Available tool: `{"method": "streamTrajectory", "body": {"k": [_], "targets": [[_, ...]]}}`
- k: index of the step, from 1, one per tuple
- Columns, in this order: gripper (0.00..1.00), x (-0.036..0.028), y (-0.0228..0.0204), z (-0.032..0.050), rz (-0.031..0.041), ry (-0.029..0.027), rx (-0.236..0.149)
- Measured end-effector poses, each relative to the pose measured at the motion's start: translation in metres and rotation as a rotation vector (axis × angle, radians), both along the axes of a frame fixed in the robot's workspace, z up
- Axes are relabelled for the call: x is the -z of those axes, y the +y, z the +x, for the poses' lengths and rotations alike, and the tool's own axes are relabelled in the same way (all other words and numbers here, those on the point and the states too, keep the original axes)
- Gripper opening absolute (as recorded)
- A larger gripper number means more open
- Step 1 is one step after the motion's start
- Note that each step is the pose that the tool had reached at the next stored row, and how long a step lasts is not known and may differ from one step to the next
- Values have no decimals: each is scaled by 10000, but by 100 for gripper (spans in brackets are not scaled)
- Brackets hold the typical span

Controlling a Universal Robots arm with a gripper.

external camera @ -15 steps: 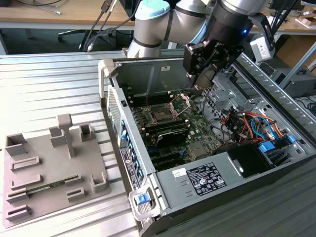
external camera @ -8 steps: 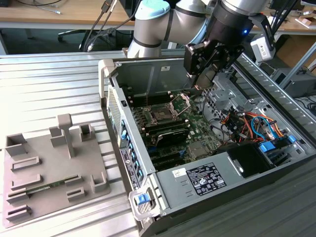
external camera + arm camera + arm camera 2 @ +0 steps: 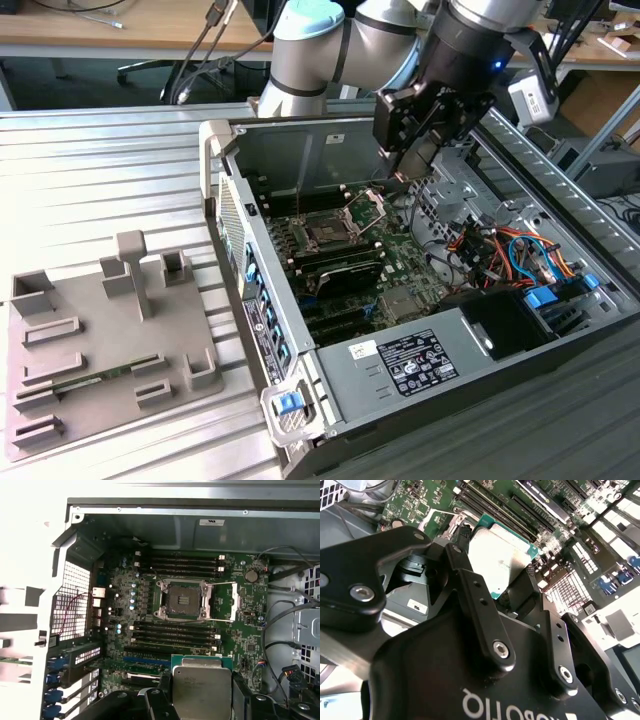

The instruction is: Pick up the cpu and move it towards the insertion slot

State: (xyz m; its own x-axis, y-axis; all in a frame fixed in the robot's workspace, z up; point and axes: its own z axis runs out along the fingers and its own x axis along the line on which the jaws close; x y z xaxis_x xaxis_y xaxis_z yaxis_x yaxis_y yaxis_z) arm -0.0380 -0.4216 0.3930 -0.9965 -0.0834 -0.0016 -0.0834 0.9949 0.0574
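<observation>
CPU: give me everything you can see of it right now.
The cpu is a flat square chip with a silvery metal lid and a thin green rim. It is held in the gripper, whose black fingers press on opposite edges of the chip. In both wrist views it hangs in the air inside the open computer case, above the green motherboard. It is off to one side of the insertion slot, which lies open and empty, and touches nothing except the fingers.

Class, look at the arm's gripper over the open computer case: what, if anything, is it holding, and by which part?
The gripper holds the cpu, its jaws closed on two opposite edges of the chip, metal lid facing outward. It hangs above the motherboard, short of the insertion slot.
</observation>
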Motion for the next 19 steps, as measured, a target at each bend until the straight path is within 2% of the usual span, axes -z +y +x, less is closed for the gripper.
{"method": "streamTrajectory", "body": {"k": [2, 19], "targets": [[55, 36, 0, 17, 0, 0, 1], [55, 70, 0, 30, 0, 0, 0]]}}
